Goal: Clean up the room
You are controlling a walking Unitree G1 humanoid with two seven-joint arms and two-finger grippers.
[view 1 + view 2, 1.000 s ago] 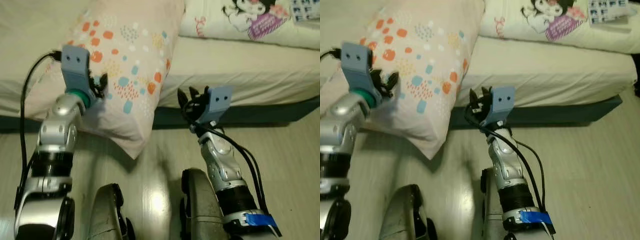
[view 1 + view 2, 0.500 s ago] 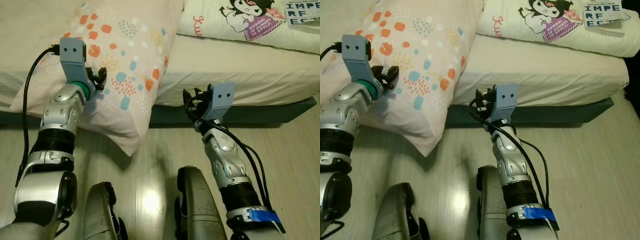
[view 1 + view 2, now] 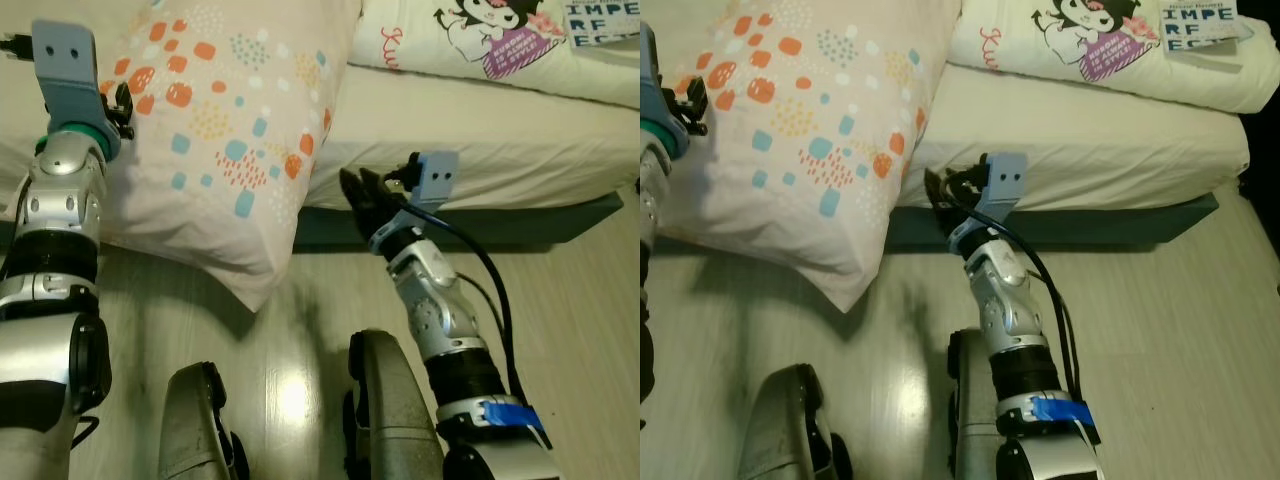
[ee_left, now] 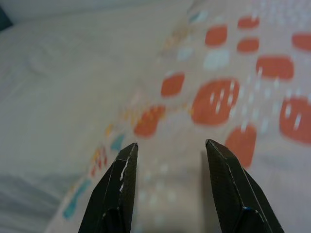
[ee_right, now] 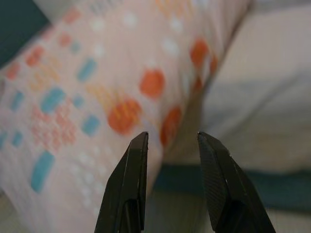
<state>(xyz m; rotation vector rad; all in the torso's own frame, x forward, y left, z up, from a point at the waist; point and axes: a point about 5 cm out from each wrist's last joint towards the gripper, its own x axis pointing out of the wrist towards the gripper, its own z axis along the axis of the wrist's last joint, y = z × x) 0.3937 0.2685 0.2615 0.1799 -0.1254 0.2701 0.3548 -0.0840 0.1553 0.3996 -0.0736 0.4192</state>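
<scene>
- Patterned pillow (image 3: 225,130): pale pink with orange, blue and yellow spots. Its upper part leans on the bed (image 3: 500,140); its lower corner hangs over the bed edge toward the wooden floor (image 3: 560,330).
- Left gripper (image 3: 122,100): raised at the pillow's left edge, high against the spotted fabric. The left wrist view shows its two black fingers (image 4: 119,187) spread apart, nothing between them, with the pillow's orange spots just beyond the tips. Whether the tips touch the fabric cannot be told.
- Right gripper (image 3: 362,198): held low in front of the bed's dark base, just beside the pillow's right edge and pointing toward it. In the right wrist view its fingers (image 5: 129,187) stand apart and hold nothing; the pillow's edge and the bed side lie ahead of them.
- Bed: cream sheet over the mattress, dark blue-green base (image 3: 540,225) along the floor.
- Second pillow (image 3: 480,45): white, printed with a cartoon character, lying on the bed at the far right, well apart from both grippers.
- Printed paper or booklet (image 3: 600,20): bears large dark letters, resting at the far right on top of the cartoon pillow.
- Robot's feet (image 3: 290,420): two dark-grey feet planted on the floor, below the pillow's hanging corner.
- Cables: black leads run along the right forearm (image 3: 440,320); blue tape wraps it near the lower end.
</scene>
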